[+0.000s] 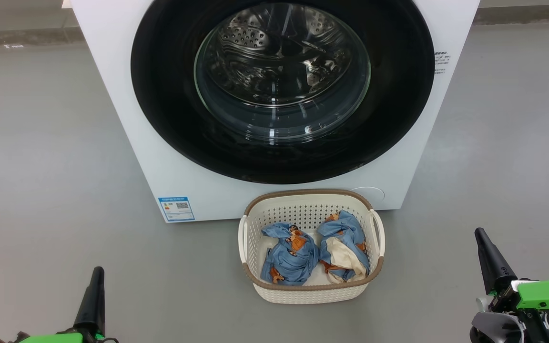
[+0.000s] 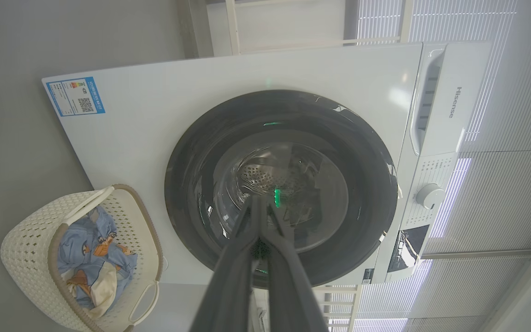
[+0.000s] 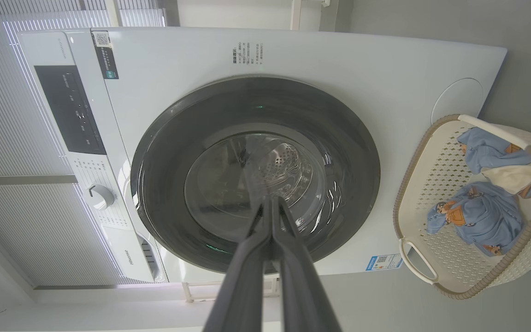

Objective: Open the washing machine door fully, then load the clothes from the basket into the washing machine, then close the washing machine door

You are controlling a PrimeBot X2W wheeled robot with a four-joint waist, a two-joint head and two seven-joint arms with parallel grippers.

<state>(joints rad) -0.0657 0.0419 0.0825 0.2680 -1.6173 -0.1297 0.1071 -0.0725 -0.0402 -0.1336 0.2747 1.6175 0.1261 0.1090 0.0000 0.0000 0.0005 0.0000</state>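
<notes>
Nothing is done yet. The left gripper (image 1: 96, 278) sits at lower left, fingers pressed together, empty. The washing machine (image 1: 112, 105) has its door (image 1: 281, 90) shut, and both clothes (image 1: 289, 257) bundles lie in the basket (image 1: 303, 193) just before it. The right gripper (image 1: 482, 237) is likewise closed and empty.

The left claw (image 1: 96, 277) sat low at the left and the right claw (image 1: 482, 237) low at the right, well apart. Each had its two dark fingers (image 2: 231, 281) pressed together, tips pointing forward.

Light-blue, orange-printed clothes (image 1: 315, 252); cream basket (image 1: 255, 238)
</notes>
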